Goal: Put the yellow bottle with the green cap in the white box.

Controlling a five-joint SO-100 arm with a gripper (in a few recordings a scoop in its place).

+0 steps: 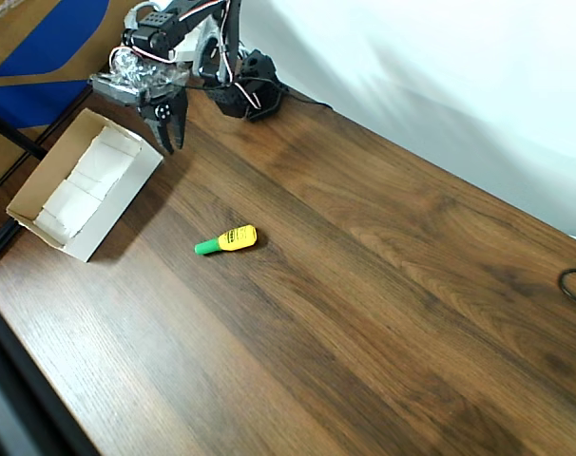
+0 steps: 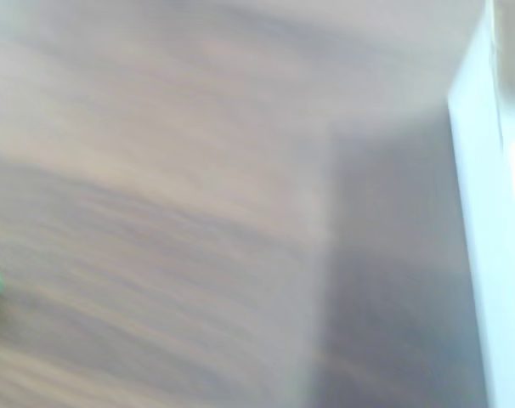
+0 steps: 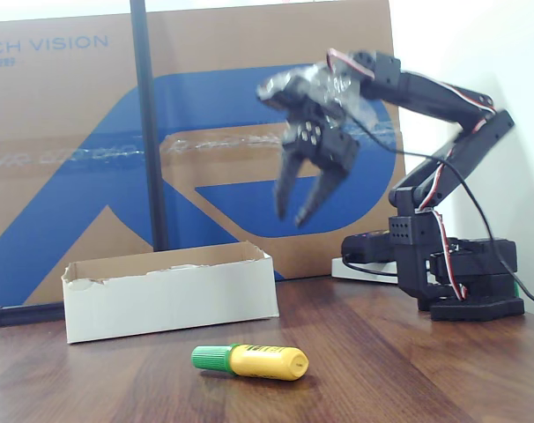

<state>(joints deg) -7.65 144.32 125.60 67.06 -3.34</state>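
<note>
We see the small yellow plastic bottle with the green cap (image 1: pixel 227 239) lying on its side on the brown wooden worktop (image 1: pixel 383 285), apart from the shallow white cardboard box (image 1: pixel 117 207). In the overhead view its long axis runs roughly left to right, cap leftward. Our black two-finger gripper (image 1: pixel 170 126) hangs raised near the box's far corner, fingers parted and empty, so we judge the reach must go down and forward to the bottle.

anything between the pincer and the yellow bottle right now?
Nothing. In the overhead view the pincer hangs open by the white box, and the stretch to the yellow bottle is bare wooden table.
</note>
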